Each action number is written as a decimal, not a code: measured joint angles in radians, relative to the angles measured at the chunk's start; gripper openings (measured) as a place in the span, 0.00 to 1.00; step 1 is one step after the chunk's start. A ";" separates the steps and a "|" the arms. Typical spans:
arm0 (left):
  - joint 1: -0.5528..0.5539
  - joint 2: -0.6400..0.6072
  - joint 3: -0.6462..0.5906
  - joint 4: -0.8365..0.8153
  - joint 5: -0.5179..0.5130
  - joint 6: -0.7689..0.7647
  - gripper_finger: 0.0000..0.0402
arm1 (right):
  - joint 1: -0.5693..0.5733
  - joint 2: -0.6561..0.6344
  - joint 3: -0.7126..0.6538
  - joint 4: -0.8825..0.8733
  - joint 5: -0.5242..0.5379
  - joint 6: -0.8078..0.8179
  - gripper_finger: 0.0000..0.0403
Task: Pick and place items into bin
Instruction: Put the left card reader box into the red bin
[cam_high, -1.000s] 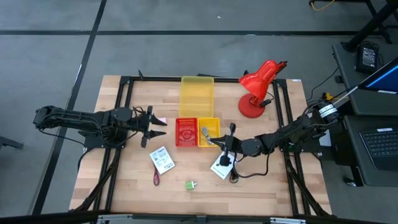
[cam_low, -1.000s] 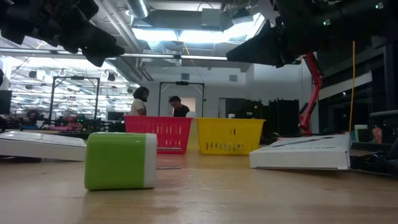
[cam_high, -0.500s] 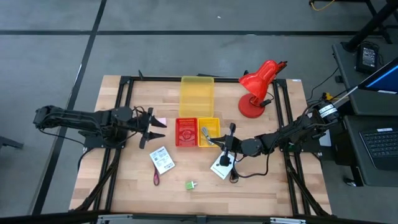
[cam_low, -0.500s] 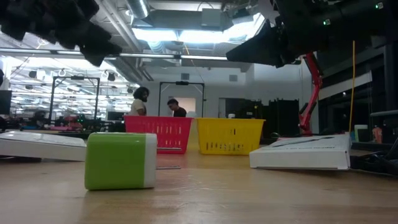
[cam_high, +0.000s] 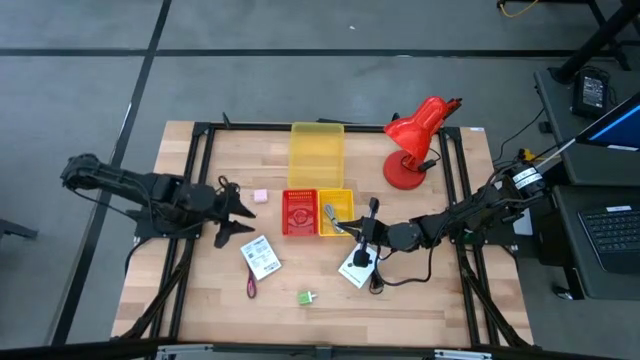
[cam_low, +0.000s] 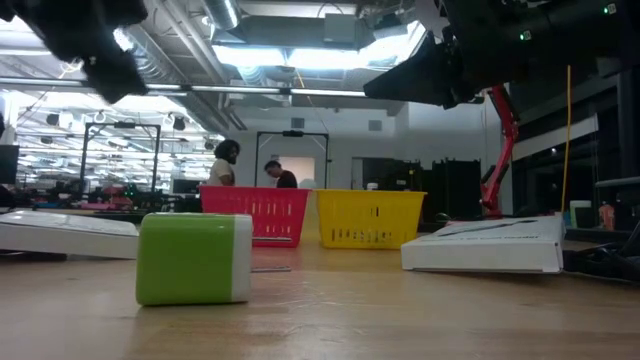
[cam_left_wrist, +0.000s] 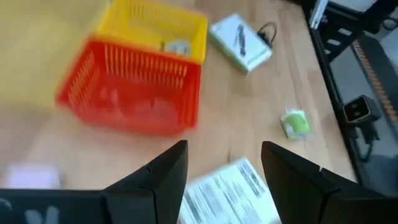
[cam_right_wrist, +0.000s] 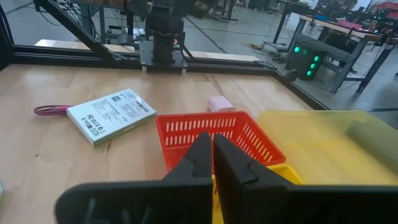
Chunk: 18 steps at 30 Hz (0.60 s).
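Left gripper (cam_high: 243, 212) sits with its jaws spread and nothing between them, well above the desk (cam_high: 200, 300) to the left of the baskets. Its own camera shows both dark fingers (cam_left_wrist: 155, 177) apart and aimed down at the nearer white packet (cam_high: 261, 256), so that packet looks like the next pick; the wide spread suits a flat box of that width. Pink cube (cam_high: 260, 196) lies just beside this gripper, toward the desk's far side, loose on the wood and apart from the fingers.

Right gripper (cam_high: 362, 240) has its jaws pressed together, empty, hovering at the edge of the small yellow basket (cam_high: 336, 214), right above the second white packet (cam_high: 357, 269). Probably parked or waiting its turn. Black cable (cam_high: 405, 281) trails on the desk by that packet.

Red basket (cam_high: 300, 212) and the small yellow one stand side by side mid-desk, within reach of both arms, which makes sense for drop-off. Something small already lies in the yellow one; cannot tell what. Larger yellow bin (cam_high: 316, 155) is behind them.

Still out on the desk: dark red looped cord (cam_high: 251, 283) near the front left, green block (cam_high: 305, 297) near the front edge. Red desk lamp (cam_high: 417, 140) at the far right is not part of the job.
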 joint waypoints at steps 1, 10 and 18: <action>-0.012 0.000 0.000 -0.020 0.000 -0.047 0.49 | 0.000 0.000 0.000 0.000 0.000 0.000 0.00; -0.079 0.000 0.000 -0.177 0.005 -0.347 0.49 | 0.000 0.000 0.000 0.000 -0.077 -0.005 0.00; -0.106 0.000 0.000 -0.289 0.010 -0.557 0.49 | 0.000 0.000 0.000 0.009 -0.112 -0.039 0.00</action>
